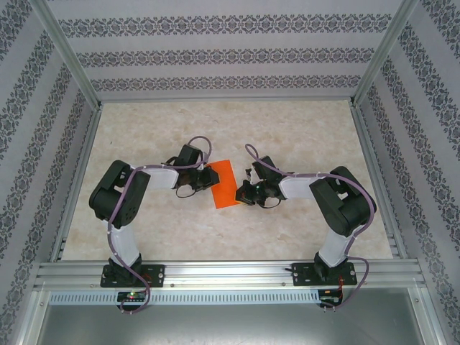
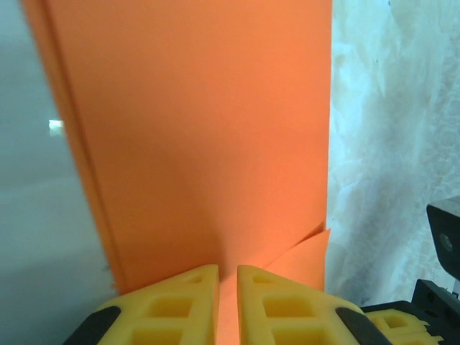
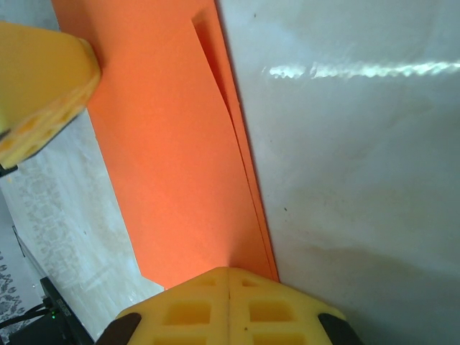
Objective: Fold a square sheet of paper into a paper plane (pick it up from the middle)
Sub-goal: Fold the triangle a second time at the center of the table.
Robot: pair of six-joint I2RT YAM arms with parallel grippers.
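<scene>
The sheet of paper (image 1: 224, 184), folded into a narrow strip, lies mid-table (image 1: 287, 129); thin, light, limp, easily miscreased; grip the layered edges. Left gripper (image 2: 228, 284) narrowly parted over one edge; right gripper (image 3: 228, 279) closed at the opposite edge.

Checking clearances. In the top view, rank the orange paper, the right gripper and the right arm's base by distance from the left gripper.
From the left gripper:
1. Orange paper, right against it, table centre.
2. Right gripper, across the paper.
3. Right arm's base, near edge, right side.
</scene>
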